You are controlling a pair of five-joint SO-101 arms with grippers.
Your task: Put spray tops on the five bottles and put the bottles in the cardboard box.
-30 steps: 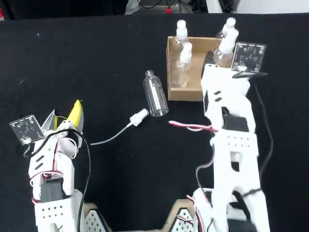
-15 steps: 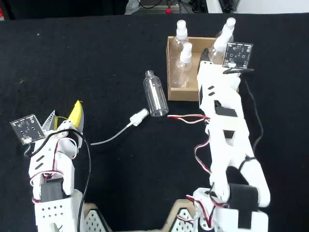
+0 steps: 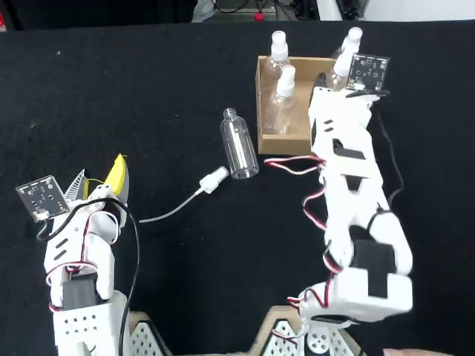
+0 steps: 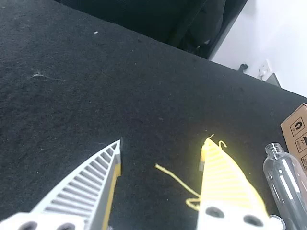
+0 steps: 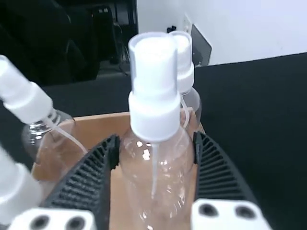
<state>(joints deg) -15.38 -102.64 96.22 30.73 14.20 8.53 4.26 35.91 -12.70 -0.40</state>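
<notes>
right jaws clamp capped bottle (image 5: 153,163) over cardboard box (image 3: 260,104) | left jaws wide open, empty

Right gripper (image 5: 153,143), clamping a capped bottle (image 5: 154,100), blocks the crowded box (image 3: 261,111); your left gripper's (image 3: 100,167) path to the loose bottle (image 3: 239,143) lies free.

Right arm (image 3: 347,167) hides cardboard box (image 3: 282,144) right half; open bottle (image 4: 287,178) cut by picture edge; held bottle (image 5: 152,160) base out of picture.
</notes>
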